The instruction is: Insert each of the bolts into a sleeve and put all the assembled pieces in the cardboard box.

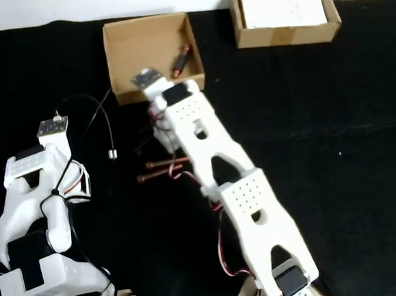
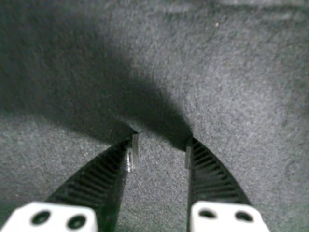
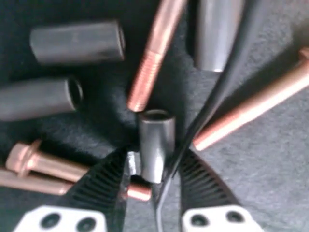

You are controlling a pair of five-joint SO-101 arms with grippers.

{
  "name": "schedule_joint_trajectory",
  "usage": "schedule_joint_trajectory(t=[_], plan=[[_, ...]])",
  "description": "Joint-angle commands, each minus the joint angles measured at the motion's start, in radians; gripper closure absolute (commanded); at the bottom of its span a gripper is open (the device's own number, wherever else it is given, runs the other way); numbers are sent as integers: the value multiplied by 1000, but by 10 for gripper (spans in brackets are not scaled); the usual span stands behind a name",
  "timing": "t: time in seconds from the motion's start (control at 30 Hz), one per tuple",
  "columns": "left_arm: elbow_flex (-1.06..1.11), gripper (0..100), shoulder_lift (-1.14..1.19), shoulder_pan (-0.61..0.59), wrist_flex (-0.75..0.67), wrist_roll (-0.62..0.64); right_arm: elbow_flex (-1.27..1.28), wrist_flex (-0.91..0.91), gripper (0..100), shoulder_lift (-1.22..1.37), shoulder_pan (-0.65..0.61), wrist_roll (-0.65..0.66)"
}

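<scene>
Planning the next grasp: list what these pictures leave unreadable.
High view: the right arm hides what lies under it; two bolts poke out.
Right wrist view: a black cable crosses the sleeve between the jaws; the left finger hides part of a bolt.
Right wrist view: outer bolts run off the edges.
High view: the assembled piece in the cardboard box is too small to check.

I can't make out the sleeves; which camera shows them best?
The right wrist view: loose sleeves lie close up among bolts, one by the pincer. The high view gives one far off, on a bolt in the box. The left wrist view faces cloth.
</scene>
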Motion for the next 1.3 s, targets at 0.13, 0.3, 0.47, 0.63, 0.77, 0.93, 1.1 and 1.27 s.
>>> schedule_joint_trajectory(t=[0.13,0.3,0.47,0.63,0.77,0.93,1.1,1.27], plan=[[-30,840,2,-5,2,-2,4,38,991,-50,2,40],[-30,840,2,-5,2,-2,-114,193,991,-105,33,40],[-30,837,2,-5,0,-2,-232,232,991,-223,102,41],[-31,836,4,-5,0,-2,-186,234,991,-437,197,40],[-33,836,4,-4,0,-2,38,234,991,-639,314,38],[-33,836,4,8,0,-3,447,231,991,-898,466,37],[-30,836,4,30,2,-3,849,147,991,-1073,559,-48],[-27,836,4,30,2,-5,1257,-67,991,-1219,591,-89]])
